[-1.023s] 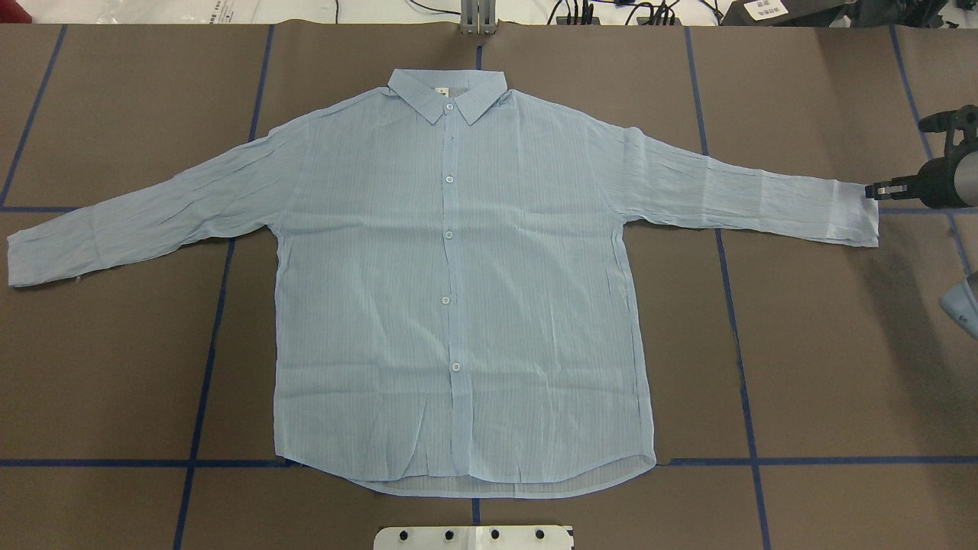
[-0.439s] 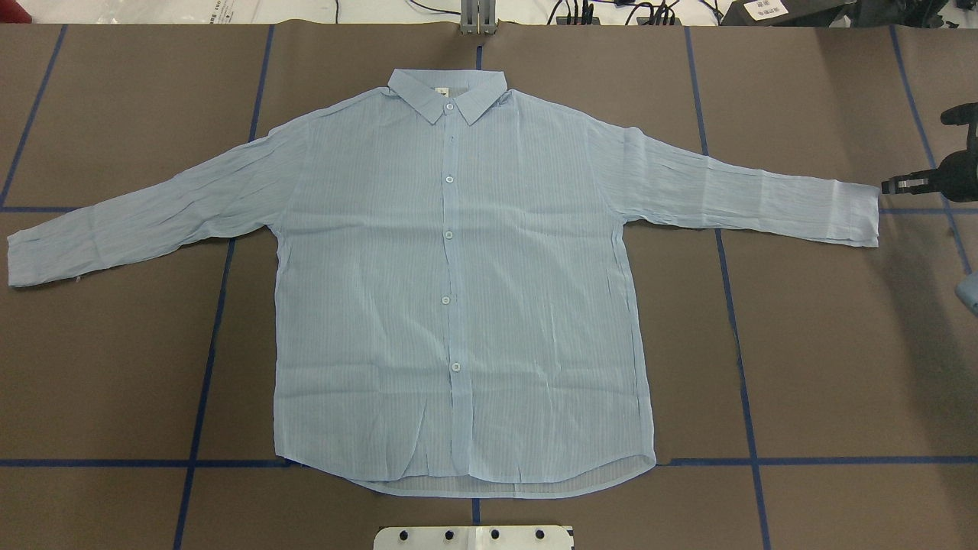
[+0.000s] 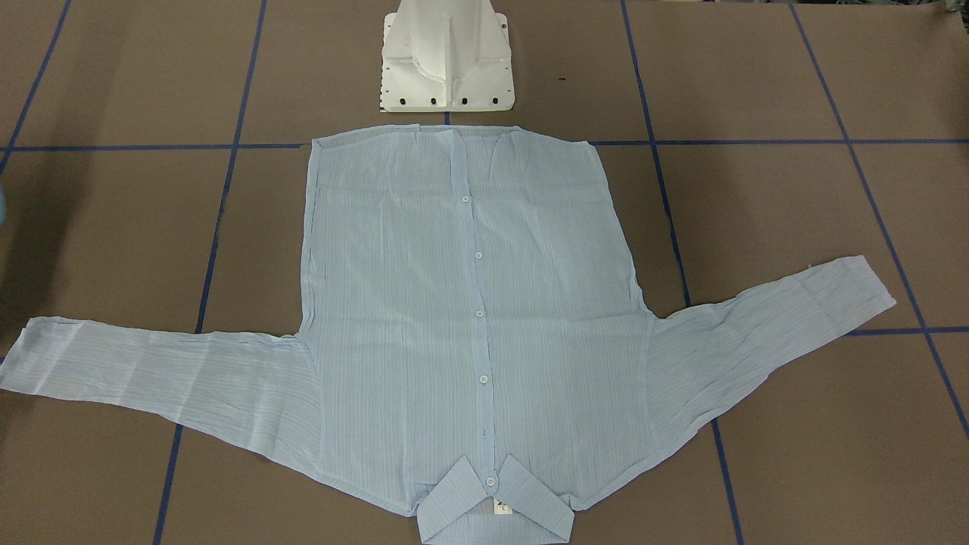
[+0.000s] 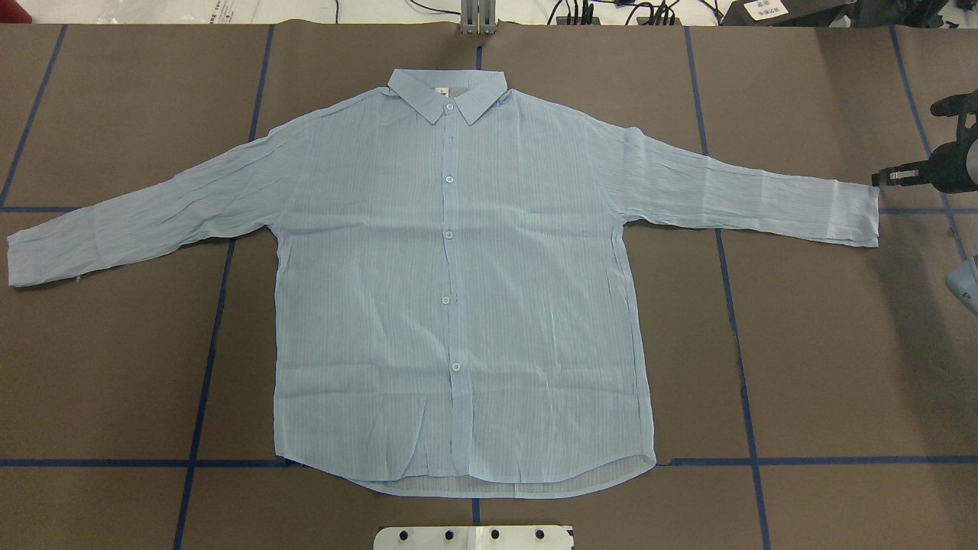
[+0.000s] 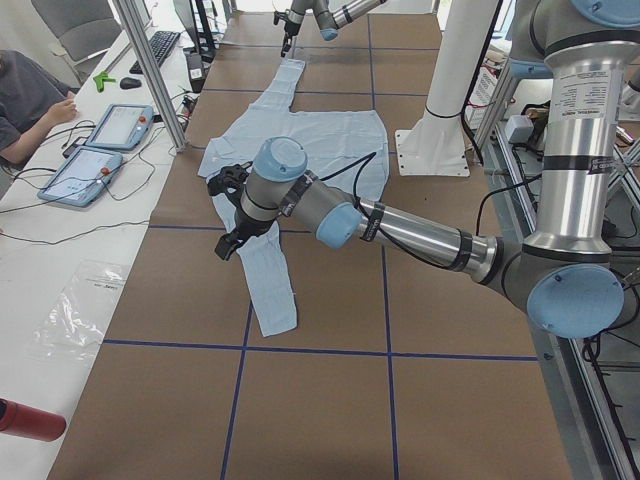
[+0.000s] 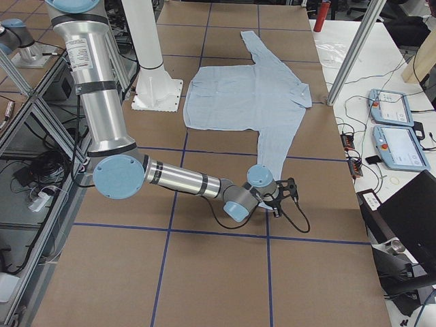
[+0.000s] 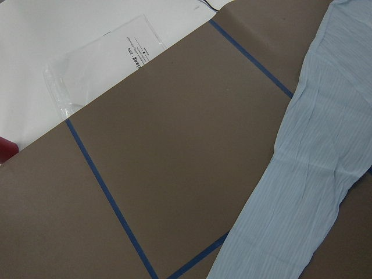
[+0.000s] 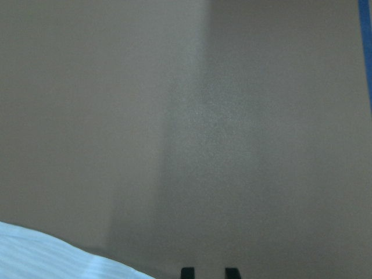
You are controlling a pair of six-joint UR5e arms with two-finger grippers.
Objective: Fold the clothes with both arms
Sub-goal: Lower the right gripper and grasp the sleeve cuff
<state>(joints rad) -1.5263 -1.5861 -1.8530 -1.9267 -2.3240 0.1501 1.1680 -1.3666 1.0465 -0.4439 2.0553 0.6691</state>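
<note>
Since nothing is folded yet, the hazards listed are judgements about the first grasp.

Item: shirt (image 4: pixel 458 305). Flat on the table (image 4: pixel 825 344), buttoned, front up, both sleeves spread wide; centre of the overhead view, collar toward the top.

Right gripper (image 4: pixel 879 178): right edge of the overhead view, low, just beside the cuff (image 4: pixel 856 214) but not on it. Its fingertips (image 8: pixel 186 272) stand apart with bare table between them, holding nothing.

Left gripper (image 5: pixel 226 215): centre left of the left side view, raised above the other sleeve (image 7: pixel 302 174). Cannot tell whether its jaws are parted or closed.

Risks:
- The thin, crinkled cloth may let a pinch take one layer only, or miss the cuff edge and scrape the table.
- Uneven lifting by the two arms would skew the fold and drag the body off square.
- A sleeve lifted too fast could billow and bunch.

Room:
- Bare table lies on all sides of the shirt.
- The hem sits near the pedestal (image 3: pixel 447 60), at top centre of the front view.
- A plastic bag (image 7: pixel 104 64) lies beyond the table edge, upper left of the left wrist view.
</note>
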